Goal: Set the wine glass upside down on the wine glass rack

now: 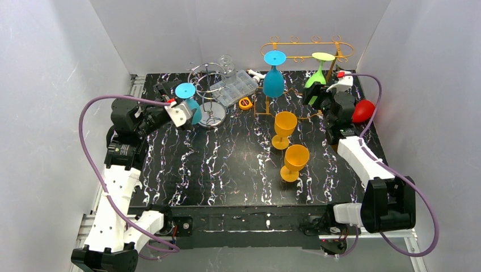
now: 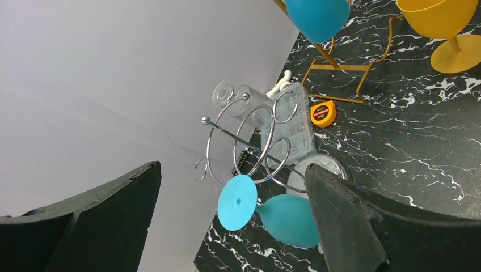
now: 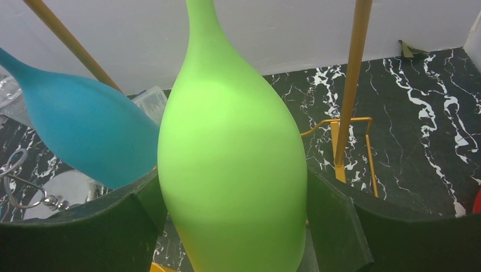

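Wine glass [image 3: 232, 170] between right jaws

The green wine glass [image 3: 232, 158] looks smooth matt plastic (so does the blue glass [image 3: 85, 136]), the gold rack [image 3: 349, 85] metal, the chrome stand [image 1: 212, 118] glossy.

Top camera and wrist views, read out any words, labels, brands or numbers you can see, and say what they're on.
No text can be read in any view.
On the small yellow tape measure: a dark patch on its face, too small to read.
On the lime-green plastic wine glass gripped by the right claw: no print shows.
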